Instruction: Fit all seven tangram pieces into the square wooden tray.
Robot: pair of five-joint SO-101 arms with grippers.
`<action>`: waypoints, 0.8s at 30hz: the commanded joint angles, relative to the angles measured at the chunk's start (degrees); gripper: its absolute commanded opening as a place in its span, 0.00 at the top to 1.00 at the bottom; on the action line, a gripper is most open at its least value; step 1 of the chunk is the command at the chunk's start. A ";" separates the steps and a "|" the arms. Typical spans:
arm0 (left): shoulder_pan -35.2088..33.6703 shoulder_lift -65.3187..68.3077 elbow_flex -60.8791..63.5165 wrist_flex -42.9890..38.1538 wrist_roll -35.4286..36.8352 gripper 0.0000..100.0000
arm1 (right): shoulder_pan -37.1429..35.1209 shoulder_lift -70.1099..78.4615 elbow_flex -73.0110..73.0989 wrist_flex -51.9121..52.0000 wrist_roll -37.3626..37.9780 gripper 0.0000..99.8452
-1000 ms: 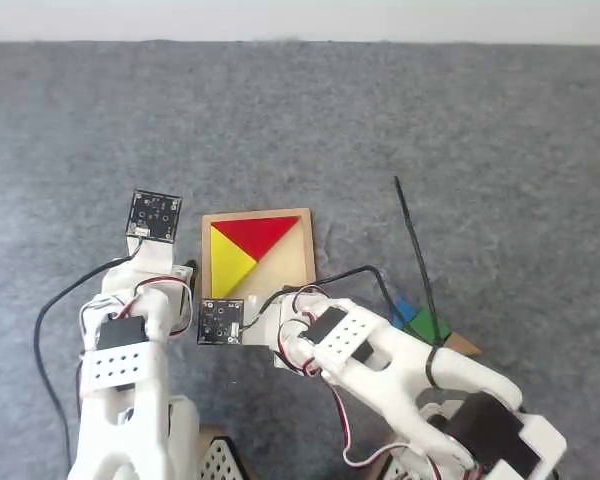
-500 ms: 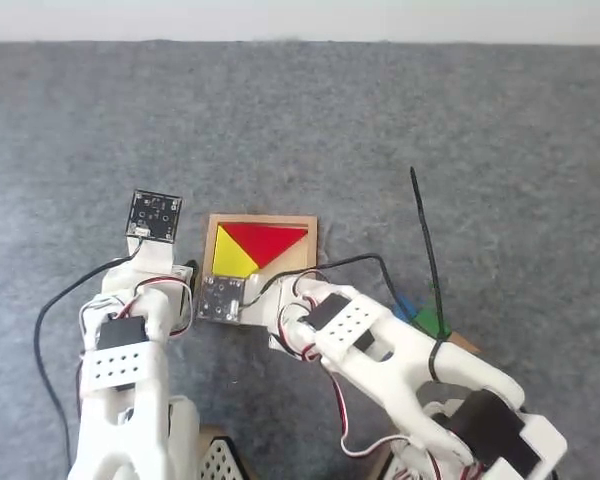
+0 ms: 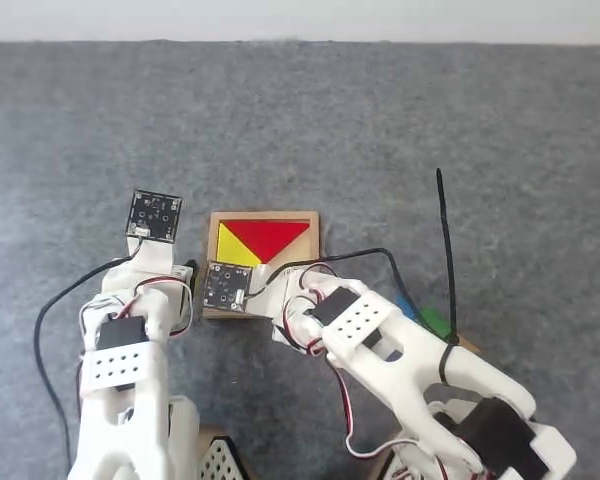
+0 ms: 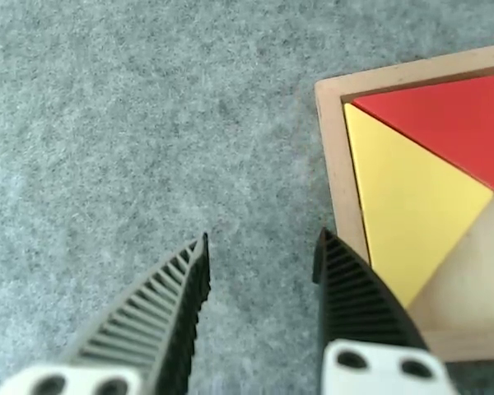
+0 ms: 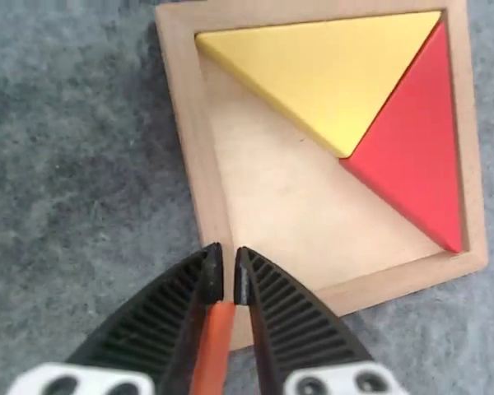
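Orange piece (image 5: pixel 216 329) not held, right gripper (image 5: pixel 228 257) over tray (image 5: pixel 181 123)

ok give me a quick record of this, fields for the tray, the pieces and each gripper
tray: square wooden tray on grey carpet
in tray: red triangle and yellow triangle, edge to edge; the rest of its floor is bare
left gripper: open, over the carpet beside the tray
right gripper: shut, empty, at the tray's rim
loose: green piece by the right arm

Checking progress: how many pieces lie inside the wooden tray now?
2. A red triangle along the tray's far edge; a yellow triangle touching it, along the left edge. None seems hidden.
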State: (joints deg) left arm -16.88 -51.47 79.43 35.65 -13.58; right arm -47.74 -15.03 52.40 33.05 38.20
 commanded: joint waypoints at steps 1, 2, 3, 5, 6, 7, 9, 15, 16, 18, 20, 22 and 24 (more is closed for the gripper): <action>-0.35 -1.67 -1.45 0.18 -0.18 0.79 | 0.92 -3.82 -1.93 2.15 -0.79 0.93; -0.35 -1.67 -1.45 0.18 -0.18 0.79 | 0.66 -4.00 -2.20 3.12 -0.79 0.88; -0.35 -1.67 -1.45 0.18 -0.18 0.79 | 0.57 -4.00 -2.29 3.74 -0.79 0.84; -0.35 -1.67 -1.45 0.18 -0.18 0.79 | 0.48 -4.00 -2.29 4.35 -0.79 0.75; -0.35 -1.67 -1.45 0.18 -0.18 0.79 | 0.48 -4.00 -2.29 4.35 -0.79 0.73; -0.35 -1.67 -1.45 0.18 -0.18 0.79 | 0.48 -4.00 -2.37 4.35 -0.79 0.72; -0.35 -1.67 -1.45 0.18 -0.18 0.79 | 0.48 -4.00 -2.37 4.35 -0.79 0.73; -0.35 -1.67 -1.45 0.18 -0.18 0.79 | 0.92 -4.00 -5.71 7.96 -1.93 0.73; -0.35 -1.67 -1.45 0.18 -0.18 0.79 | 1.54 -4.00 -7.38 9.63 -3.43 0.73; -0.35 -1.67 -1.45 0.18 -0.18 0.79 | 3.82 -4.00 -11.34 14.73 -5.54 0.73; -0.35 -1.67 -1.45 0.18 -0.18 0.79 | 5.23 -4.00 -14.86 20.53 -6.77 0.73; -0.35 -1.67 -1.45 0.18 -0.18 0.79 | 5.41 -3.74 -16.26 25.45 -8.09 0.73; -0.35 -1.67 -1.45 0.18 -0.18 0.79 | 4.00 -3.21 -15.82 27.91 -9.76 0.73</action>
State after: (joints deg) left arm -16.88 -51.47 79.43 35.65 -13.58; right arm -43.08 -15.12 39.65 56.62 30.99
